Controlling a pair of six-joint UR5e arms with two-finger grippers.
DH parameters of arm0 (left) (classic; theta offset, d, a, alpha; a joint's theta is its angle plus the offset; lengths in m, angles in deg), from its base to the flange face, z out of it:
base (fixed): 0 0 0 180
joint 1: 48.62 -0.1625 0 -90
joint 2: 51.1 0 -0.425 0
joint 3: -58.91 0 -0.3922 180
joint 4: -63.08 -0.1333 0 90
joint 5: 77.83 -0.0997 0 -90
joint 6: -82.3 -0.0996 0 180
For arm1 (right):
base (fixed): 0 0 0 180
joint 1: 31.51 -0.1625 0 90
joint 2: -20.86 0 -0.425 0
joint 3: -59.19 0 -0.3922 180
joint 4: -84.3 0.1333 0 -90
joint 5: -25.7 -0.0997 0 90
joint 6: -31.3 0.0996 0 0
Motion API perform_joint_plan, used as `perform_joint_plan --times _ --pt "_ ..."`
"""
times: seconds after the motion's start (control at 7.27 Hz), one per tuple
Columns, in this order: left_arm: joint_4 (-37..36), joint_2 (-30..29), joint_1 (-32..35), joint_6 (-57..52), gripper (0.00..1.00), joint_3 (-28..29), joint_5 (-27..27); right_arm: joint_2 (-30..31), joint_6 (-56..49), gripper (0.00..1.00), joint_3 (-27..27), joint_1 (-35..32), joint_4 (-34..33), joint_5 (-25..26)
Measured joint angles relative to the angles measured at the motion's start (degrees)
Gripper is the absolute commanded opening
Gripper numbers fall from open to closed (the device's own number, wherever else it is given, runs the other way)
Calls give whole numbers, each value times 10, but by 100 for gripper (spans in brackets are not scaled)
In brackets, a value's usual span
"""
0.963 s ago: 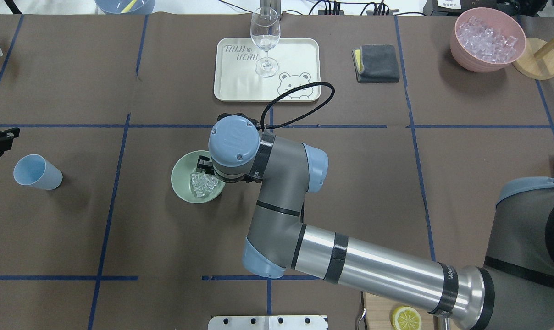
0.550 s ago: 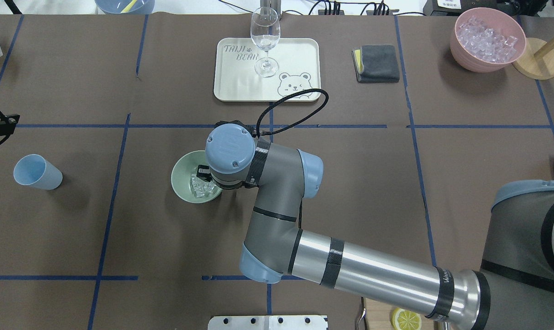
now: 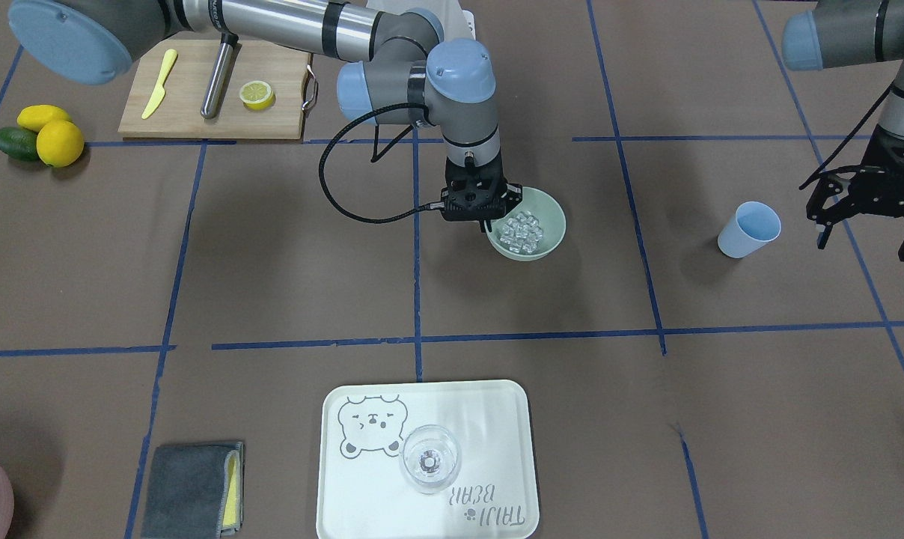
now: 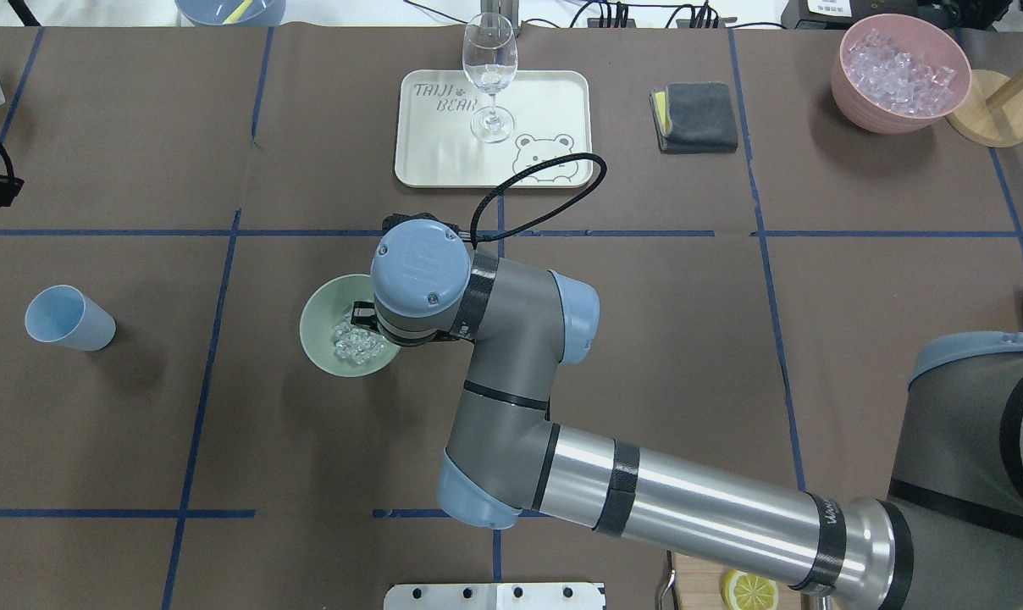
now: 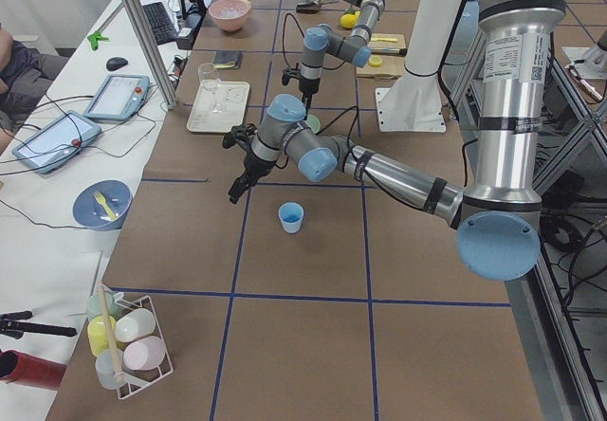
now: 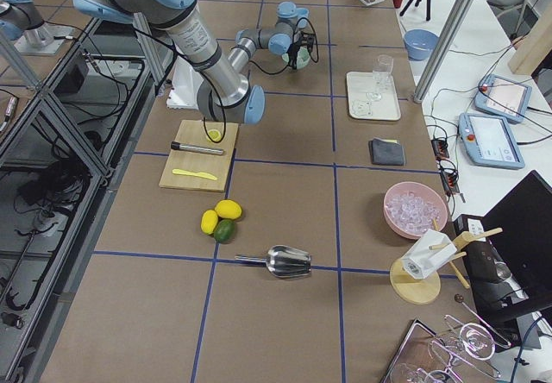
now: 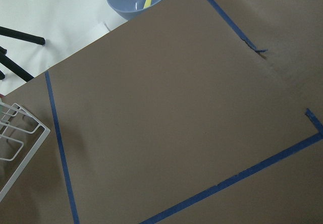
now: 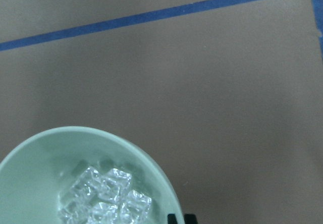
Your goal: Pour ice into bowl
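Observation:
The pale green bowl [image 4: 318, 324] sits left of the table's middle and holds a cluster of clear ice [image 4: 352, 341]. My right gripper [image 3: 488, 223] stands upright at the bowl's rim [image 3: 551, 218] on the side toward the right arm, and is shut on that rim. The wrist hides most of it in the overhead view. In the right wrist view the bowl [image 8: 40, 156] and ice [image 8: 103, 201] fill the lower left. My left gripper [image 3: 865, 228] hangs open and empty above the table, beyond the light blue cup [image 3: 749, 230].
A cream tray [image 4: 554, 93] with a wine glass [image 4: 489, 76] stands behind the bowl. A pink bowl of ice [image 4: 901, 72] and a grey cloth [image 4: 693, 116] are at the back right. A cutting board [image 3: 197, 97] with a lemon half lies near the right arm's base.
The green bowl has slid left with my right gripper on its rim, and the ice has shifted inside it. My left gripper has moved farther from the robot at the table's left edge.

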Motion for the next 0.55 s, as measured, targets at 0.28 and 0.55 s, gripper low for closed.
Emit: perform_joint_plan --times 0.28,0.55 --pt "-24 -3 44 -50 100 14 73 29 1 0 -87 -28 -17 -30" --pt "-90 -8 106 -145 100 40 129 131 -32 0 -244 -74 -75 -65"
